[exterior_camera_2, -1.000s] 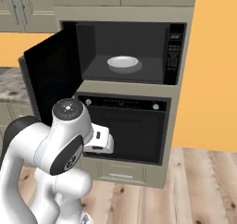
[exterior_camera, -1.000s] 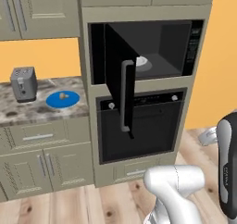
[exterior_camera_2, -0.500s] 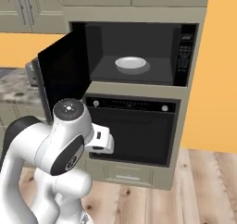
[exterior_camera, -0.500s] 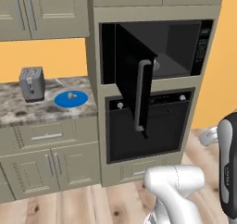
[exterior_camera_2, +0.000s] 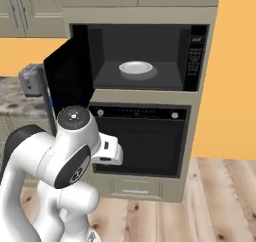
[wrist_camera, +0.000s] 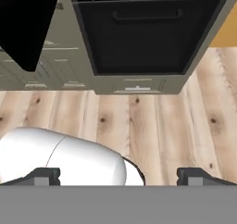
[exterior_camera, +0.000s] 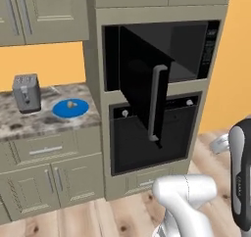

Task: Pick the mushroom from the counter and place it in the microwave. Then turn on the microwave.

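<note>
Closest in, the pincer (wrist_camera: 118, 174) hangs low over the wooden floor (wrist_camera: 152, 126), its two dark tips spread wide at either side of the hand view with nothing between them. Just beyond, the hand view looks onto the black oven (wrist_camera: 146, 31) with its horizontal handle and the beige drawer under it. In the right base view the white arm (exterior_camera_2: 65, 156) bulks up in front of that same oven (exterior_camera_2: 142, 141). Above the oven sits the microwave (exterior_camera_2: 145, 51), and its door (exterior_camera: 142, 91) is swung wide open, grey bar handle (exterior_camera: 156, 101) facing out in the left base view. Inside on the microwave floor rests a pale shallow dish (exterior_camera_2: 136, 68). Off to the left of the oven column, the speckled surface (exterior_camera: 29, 123) carries a blue round plate (exterior_camera: 71, 108), and the mushroom (exterior_camera: 71, 104), a tiny tan speck, sits on that plate, well apart from the pincer. Behind the plate and to its left stands a silver toaster (exterior_camera: 26, 92), against the orange wall (exterior_camera: 44, 67).
</note>
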Available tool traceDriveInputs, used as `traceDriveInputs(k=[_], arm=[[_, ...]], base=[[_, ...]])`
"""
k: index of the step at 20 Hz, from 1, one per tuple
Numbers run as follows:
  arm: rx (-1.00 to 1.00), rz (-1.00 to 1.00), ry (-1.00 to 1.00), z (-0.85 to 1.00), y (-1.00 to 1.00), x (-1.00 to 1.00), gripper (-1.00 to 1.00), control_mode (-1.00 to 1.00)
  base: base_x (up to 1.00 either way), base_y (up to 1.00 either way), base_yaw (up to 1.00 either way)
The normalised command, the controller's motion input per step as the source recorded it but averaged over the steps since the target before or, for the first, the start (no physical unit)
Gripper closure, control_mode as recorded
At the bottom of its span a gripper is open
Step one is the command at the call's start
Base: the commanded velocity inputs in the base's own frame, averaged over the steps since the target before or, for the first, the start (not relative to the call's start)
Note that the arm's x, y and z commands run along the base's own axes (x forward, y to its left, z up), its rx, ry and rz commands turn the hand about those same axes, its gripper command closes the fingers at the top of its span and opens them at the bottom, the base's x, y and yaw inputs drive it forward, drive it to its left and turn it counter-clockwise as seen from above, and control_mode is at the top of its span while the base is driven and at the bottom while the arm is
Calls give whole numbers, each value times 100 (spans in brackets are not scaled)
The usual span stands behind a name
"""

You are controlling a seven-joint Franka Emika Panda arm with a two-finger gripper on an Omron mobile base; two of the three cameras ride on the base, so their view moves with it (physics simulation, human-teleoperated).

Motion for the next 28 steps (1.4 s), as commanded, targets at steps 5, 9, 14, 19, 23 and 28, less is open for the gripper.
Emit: traceDriveInputs(k=[5, 9, 14, 19, 23, 28], arm=[[0, 0, 0, 0, 0, 0, -100, 100], [0, 0, 0, 0, 0, 0, -100, 100], [0, 0, 0, 0, 0, 0, -100, 100], [0, 0, 0, 0, 0, 0, -100, 100], [0, 0, 0, 0, 0, 0, -100, 100], [0, 0, 0, 0, 0, 0, -100, 100]], base=[[7, 31, -51], [-3, 44, -43], [-20, 47, -37], [-36, 45, -34], [-33, 50, -27], [-15, 50, -33]])
